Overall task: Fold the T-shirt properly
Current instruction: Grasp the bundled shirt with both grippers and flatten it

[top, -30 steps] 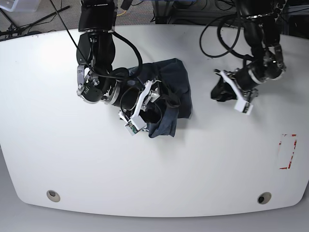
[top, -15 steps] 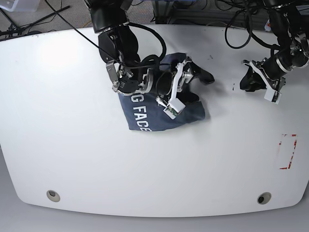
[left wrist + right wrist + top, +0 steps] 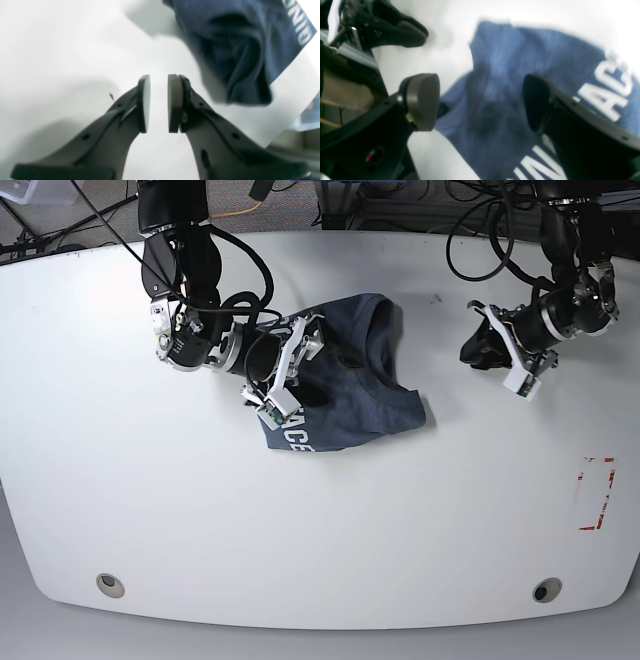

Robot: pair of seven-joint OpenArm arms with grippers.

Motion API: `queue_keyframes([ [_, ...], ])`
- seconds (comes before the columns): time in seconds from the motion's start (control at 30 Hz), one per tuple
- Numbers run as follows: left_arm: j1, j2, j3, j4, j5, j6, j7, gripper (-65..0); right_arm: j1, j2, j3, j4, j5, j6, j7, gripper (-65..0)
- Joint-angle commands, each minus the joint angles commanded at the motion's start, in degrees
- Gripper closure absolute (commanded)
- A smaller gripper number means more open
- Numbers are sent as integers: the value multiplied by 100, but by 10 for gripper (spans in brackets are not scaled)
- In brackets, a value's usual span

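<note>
Right end effector over the shirt

The T-shirt [image 3: 355, 395] lies bunched directly beneath the right end effector [image 3: 480, 102], pads spread, empty; the left end effector [image 3: 158, 103], narrowly parted, hangs well apart over bare counter [image 3: 330, 530].

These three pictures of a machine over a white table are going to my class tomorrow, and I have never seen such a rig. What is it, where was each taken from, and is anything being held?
It is a robot with two black arms working over a white table. The base view looks down from above. The other two come from cameras on the wrists, looking along each arm's jaws.

A crumpled navy T-shirt with white lettering lies on the table.

The right gripper hangs over the shirt with its jaws wide apart. The left gripper is off to the side above bare table, its jaws slightly apart. Neither holds anything.
</note>
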Motion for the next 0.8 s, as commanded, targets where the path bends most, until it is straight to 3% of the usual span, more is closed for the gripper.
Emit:
queue_keyframes([
  [0.13, 9, 0, 396, 325, 545, -9, 0, -113, 132, -176, -167, -747, -193, 0, 273, -482],
  [0.23, 9, -18, 554, 492, 738, -9, 0, -113, 290, -404, -536, -1108, -738, 0, 519, -482],
  [0.33, -9, -18, 712, 615, 747, -9, 0, -113, 387, -580, -703, -1020, -1134, 0, 527, -482],
  [0.43, -79, -9, 1002, 668, 756, -9, 0, -113, 378, -580, -369, -598, -1187, 0, 519, -482],
  [0.57, -290, 0, 1459, 668, 756, -9, 9, -113, 615, -360, 519, -290, -1178, 18, 132, -482],
  [0.7, -475, 18, 1899, 659, 765, -9, 0, -113, 1081, 79, 738, -545, -1178, 18, 9, -482],
  [0.8, -563, 44, 2110, 633, 765, -9, 0, -113, 1486, 167, 730, -993, -1196, 18, 9, -482],
])
